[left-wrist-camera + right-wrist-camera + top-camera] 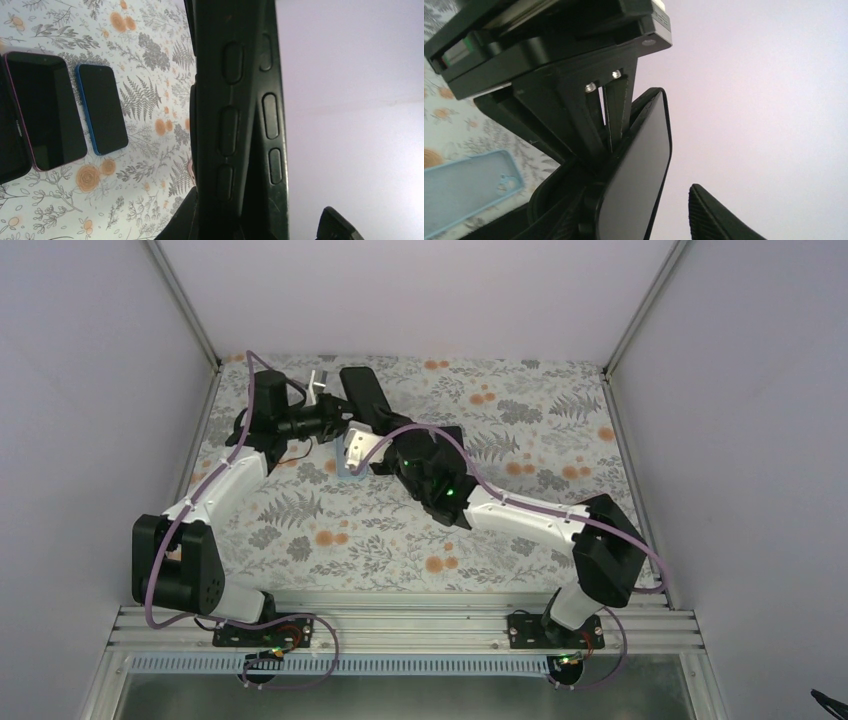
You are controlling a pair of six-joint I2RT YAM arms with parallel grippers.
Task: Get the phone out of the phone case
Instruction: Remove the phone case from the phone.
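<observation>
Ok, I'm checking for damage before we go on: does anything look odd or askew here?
Nothing looks damaged or spilled. The only oddity: the black phone case hangs tilted above the table, clamped in the left end effector.

Left end effector (608,142) clamps the phone case (551,200) holding the phone (636,175).

The phone case (235,125) looks like matt black rubbery plastic (faintly scuffed), and the phone (639,170) shows a glossy, smooth face. The table cover (145,60) seems matt printed cloth. The blue case (464,190) looks smooth and matt.
</observation>
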